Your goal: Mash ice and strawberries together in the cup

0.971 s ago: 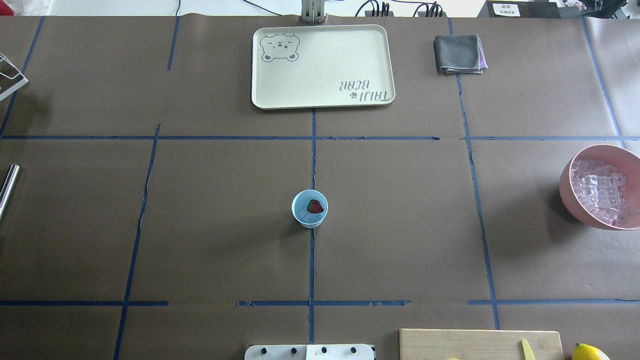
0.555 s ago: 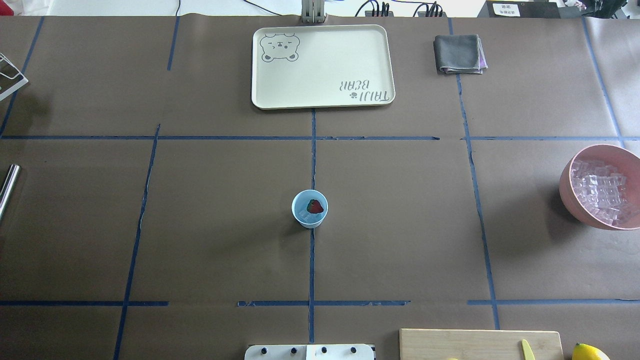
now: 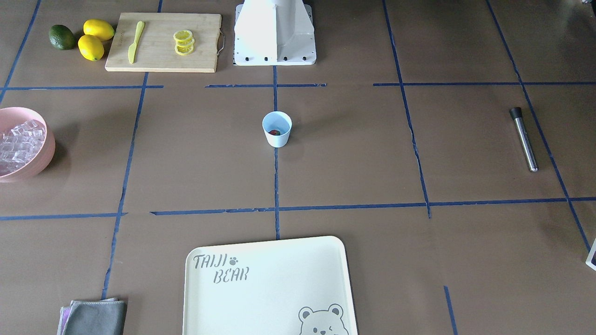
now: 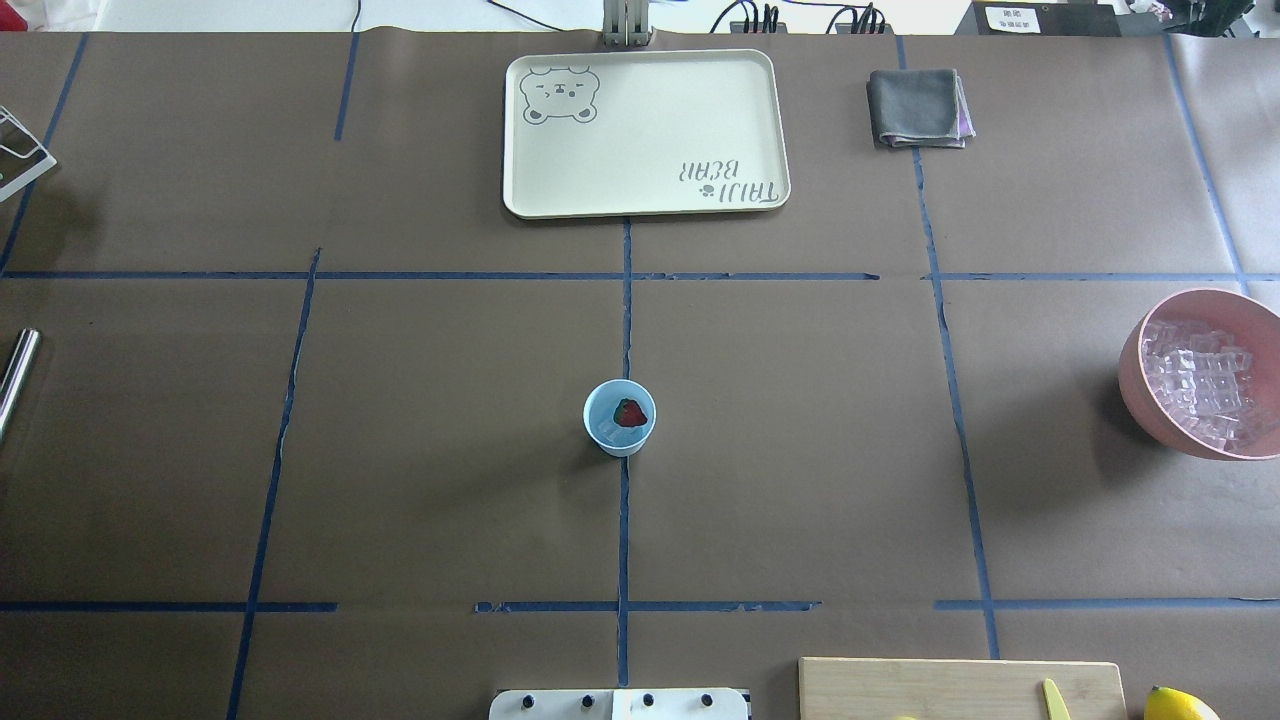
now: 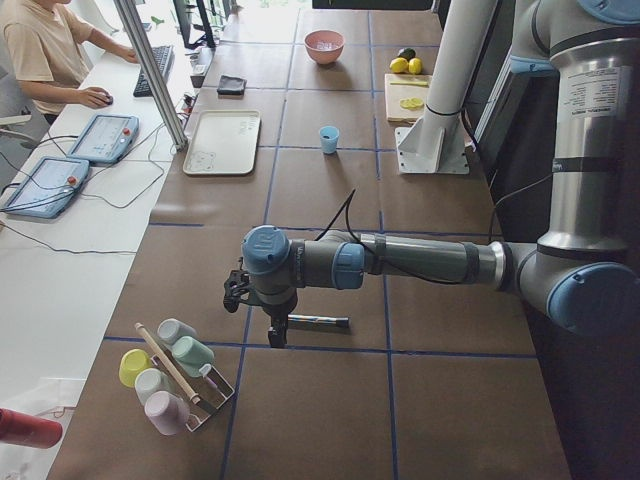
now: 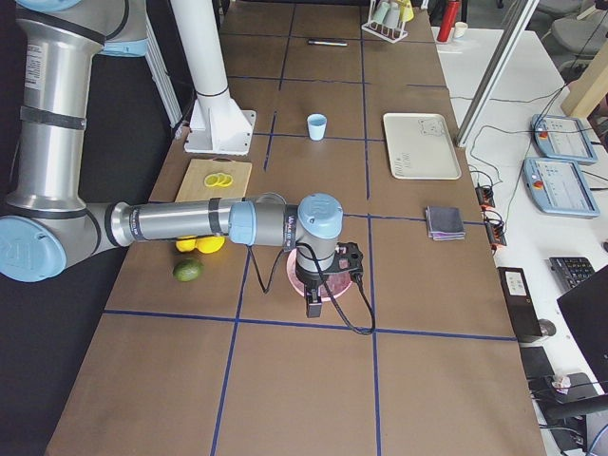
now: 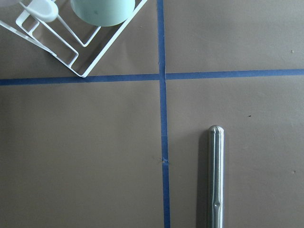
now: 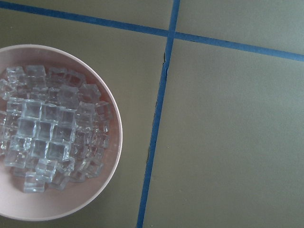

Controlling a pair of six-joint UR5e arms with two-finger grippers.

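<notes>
Cup (image 4: pixel 620 418), strawberry (image 4: pixel 629 412) inside, clearest overhead

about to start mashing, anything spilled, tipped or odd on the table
Nothing serious. The cup stands upright with the strawberry inside, no ice lies loose outside the bowl, and the muddler lies flat. Only the blue tape is ragged and gapped in places.

worktop (image 4: pixel 800 450): brown paper, blue tape grid
cup (image 4: pixel 620 418): centre
tray (image 4: pixel 645 130): 12 o'clock
cloth (image 4: pixel 918 108): 1 o'clock
pink bowl (image 4: pixel 1133 390): 3 o'clock
board (image 4: pixel 940 690): 5 o'clock
steel rod (image 4: pixel 17 375): 9 o'clock
</notes>
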